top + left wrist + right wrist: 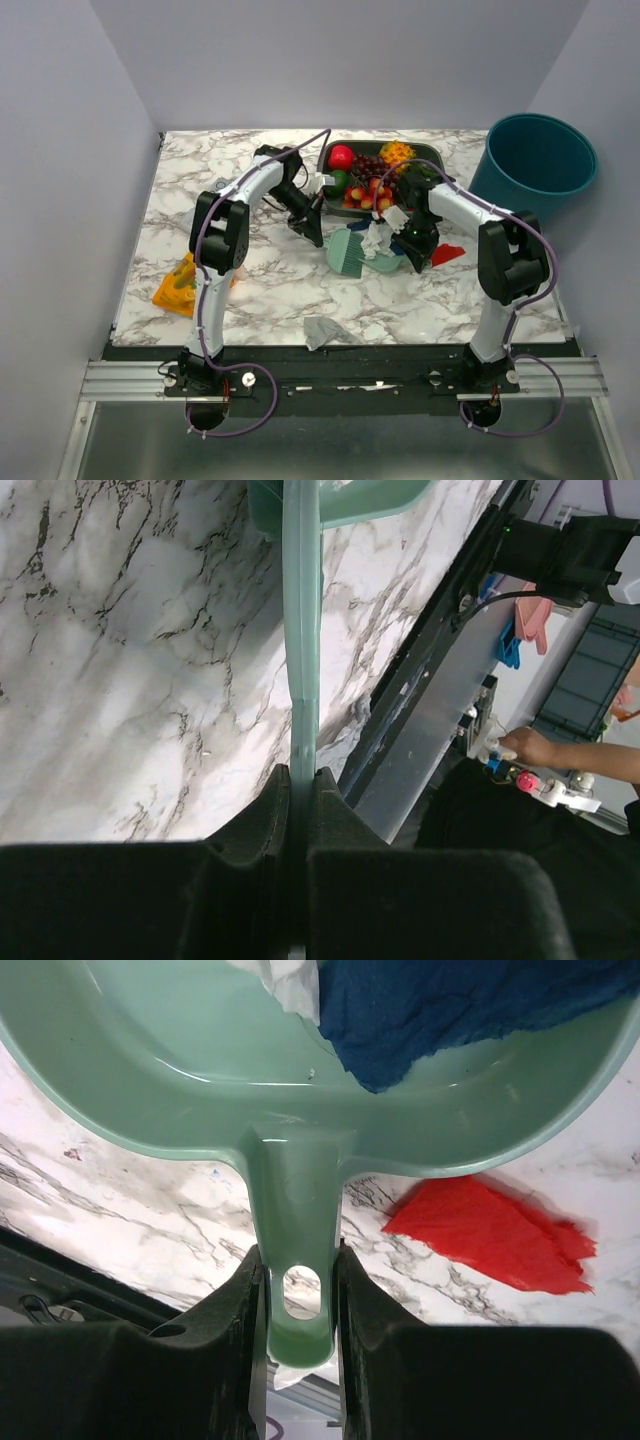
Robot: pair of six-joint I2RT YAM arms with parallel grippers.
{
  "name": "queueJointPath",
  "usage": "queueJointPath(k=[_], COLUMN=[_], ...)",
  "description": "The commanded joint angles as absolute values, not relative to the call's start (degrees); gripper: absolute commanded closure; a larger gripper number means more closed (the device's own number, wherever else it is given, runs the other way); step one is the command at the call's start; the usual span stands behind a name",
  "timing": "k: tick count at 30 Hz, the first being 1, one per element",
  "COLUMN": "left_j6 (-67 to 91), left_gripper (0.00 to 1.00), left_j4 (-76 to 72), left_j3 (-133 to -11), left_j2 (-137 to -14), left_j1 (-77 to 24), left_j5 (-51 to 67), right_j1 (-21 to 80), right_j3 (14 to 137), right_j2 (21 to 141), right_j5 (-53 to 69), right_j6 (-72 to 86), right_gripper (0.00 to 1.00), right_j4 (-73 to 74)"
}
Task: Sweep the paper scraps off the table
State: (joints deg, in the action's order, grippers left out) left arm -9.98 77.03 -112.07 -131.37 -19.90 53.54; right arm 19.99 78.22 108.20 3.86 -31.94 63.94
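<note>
My left gripper (pixel 311 226) is shut on the thin handle (pixel 300 640) of a pale green brush (pixel 349 251), whose head rests on the table (pixel 200 180) mid-table. My right gripper (pixel 416 247) is shut on the handle (pixel 297 1250) of a green dustpan (pixel 388 262) just right of the brush. In the pan lie a dark blue scrap (pixel 470 1010) and a white scrap (pixel 295 985), the white one also showing from above (pixel 380 238). A red scrap (pixel 490 1235) lies on the marble beside the pan's right side (pixel 447 254). A grey-white scrap (pixel 325 332) lies near the front edge.
A dark tray of toy fruit (pixel 375 175) stands at the back behind both grippers. A teal bin (pixel 535 160) stands off the table's back right corner. An orange snack bag (pixel 180 285) lies at the left near the left arm.
</note>
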Motion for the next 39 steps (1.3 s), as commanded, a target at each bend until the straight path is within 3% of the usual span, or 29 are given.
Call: queueJointPath(k=[1,17,39], left_j6=[-10.02,-16.08,-24.96], left_gripper=[1.0,1.0,1.0], left_j4=[77.78,84.11,86.84], left_j3=[-111.89,-105.91,-108.81], left_j2=[-128.15,-112.07,-96.07], left_j1=[-20.39,-20.21,-20.21], left_j5=[49.58,37.18,36.74], right_j1=[20.39,20.04,19.6], right_j3=[75.59,64.78,60.64], right_j2=[108.29,95.98,84.73], right_j5=[7.99,25.3,27.69], right_j6=[-32.25,-28.92,-23.47], right_gripper=[0.99,0.99,0.99], right_j4=[60.83,48.88,39.55])
